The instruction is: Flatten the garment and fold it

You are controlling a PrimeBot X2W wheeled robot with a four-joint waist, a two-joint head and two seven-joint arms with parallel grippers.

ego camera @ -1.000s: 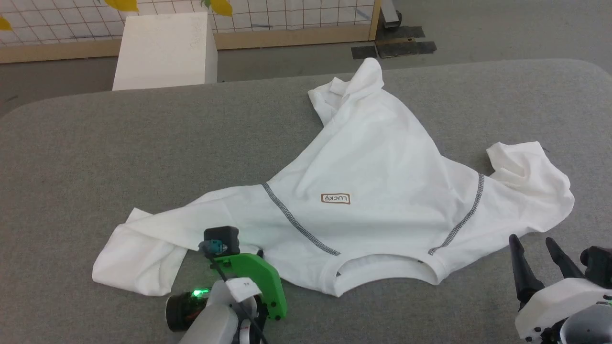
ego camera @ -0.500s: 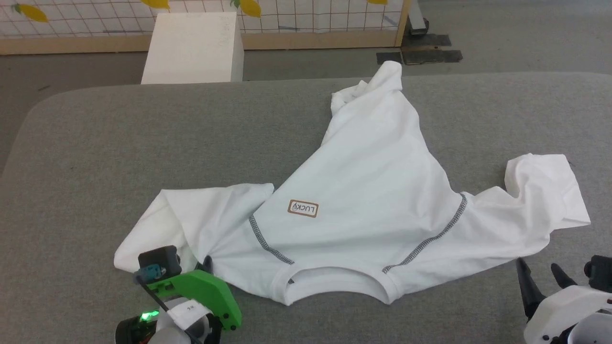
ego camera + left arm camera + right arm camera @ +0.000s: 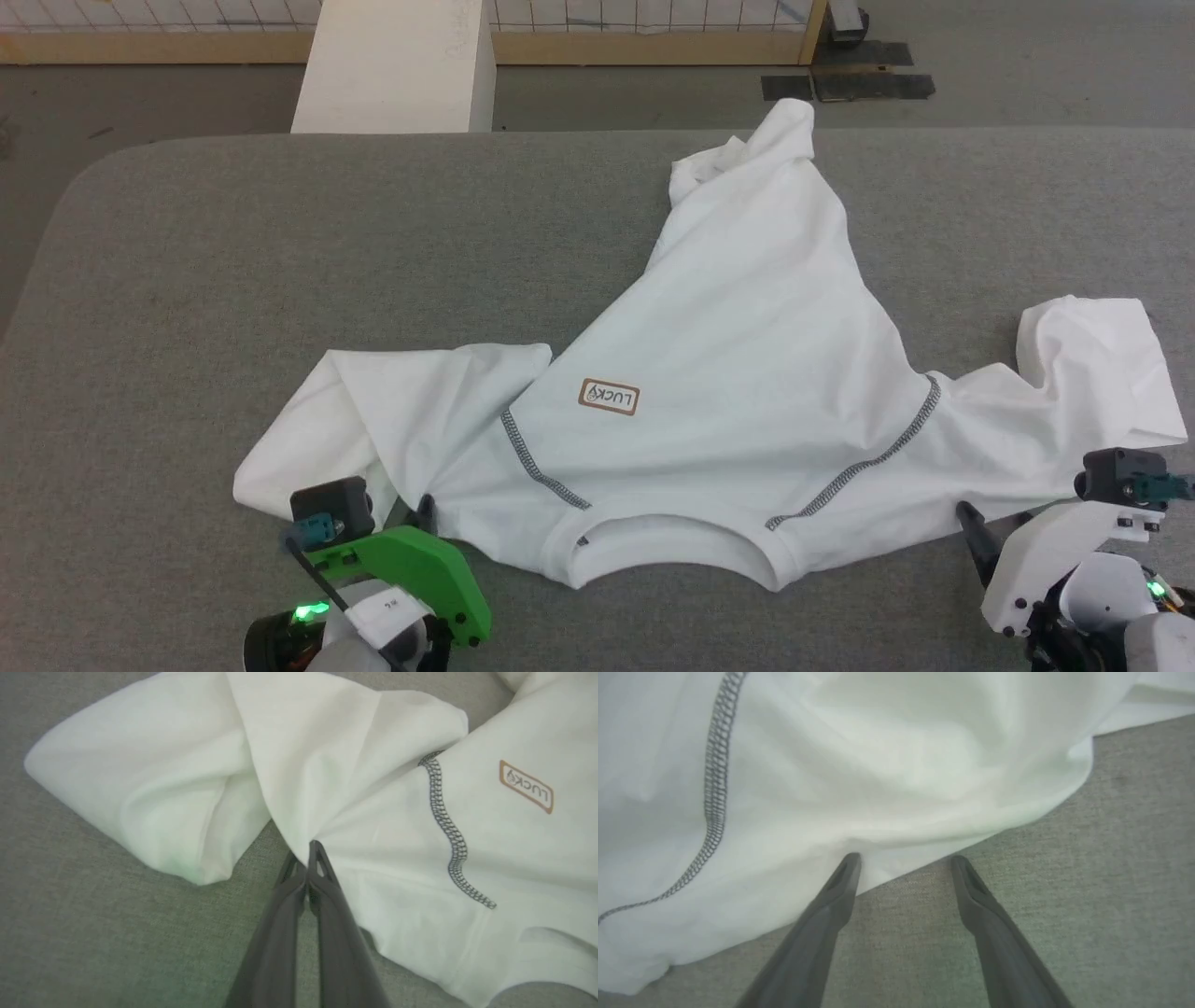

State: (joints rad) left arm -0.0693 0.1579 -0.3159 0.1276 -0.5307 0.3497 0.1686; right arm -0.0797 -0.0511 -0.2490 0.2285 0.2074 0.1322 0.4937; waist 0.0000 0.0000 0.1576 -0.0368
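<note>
The garment (image 3: 747, 355), a white T-shirt with grey zigzag shoulder seams and a tan label (image 3: 609, 397), lies spread on the grey table with its neck (image 3: 672, 551) toward me. Its left sleeve (image 3: 373, 420) is folded over and bunched. My left gripper (image 3: 425, 509) is shut on the fabric edge where that sleeve meets the body; in the left wrist view the gripper (image 3: 308, 856) pinches cloth (image 3: 327, 742) that creases outward from the tips. My right gripper (image 3: 903, 861) stands open at the garment's (image 3: 878, 765) near right edge, one fingertip (image 3: 847, 865) over the cloth, the other over the table.
The grey padded table (image 3: 233, 261) has bare room left of and behind the shirt. Beyond its far edge a rigid white box (image 3: 397, 65) stands on the floor, with a wood-framed grid fence (image 3: 653, 42) and dark floor patches (image 3: 850, 84) behind.
The head camera has shifted. The left sleeve, already folded over at its end, is now bunched toward the body with my left gripper on it. My right gripper has come up to the shirt's edge.
</note>
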